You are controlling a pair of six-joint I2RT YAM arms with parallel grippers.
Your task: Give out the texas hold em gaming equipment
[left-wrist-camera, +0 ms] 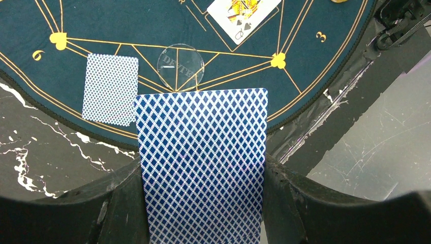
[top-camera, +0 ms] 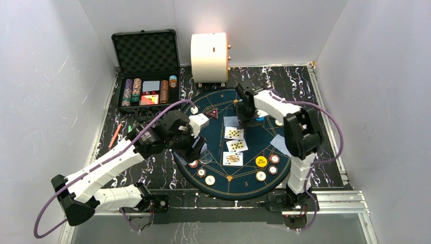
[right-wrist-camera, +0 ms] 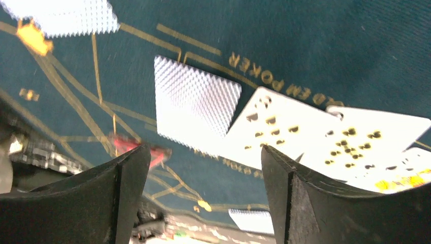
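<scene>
Over the mat rim (left-wrist-camera: 305, 51), left end effector (left-wrist-camera: 201, 175) tight around blue-backed card (left-wrist-camera: 203, 147)

Left gripper (left-wrist-camera: 202, 175) tight on a blue-backed card (left-wrist-camera: 201, 127) — right gripper (right-wrist-camera: 203, 170) wide-jawed, arm outstretched.

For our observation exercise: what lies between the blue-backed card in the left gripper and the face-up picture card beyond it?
A clear round dealer button lies between the held card and the picture card, seen in the left wrist view.
</scene>
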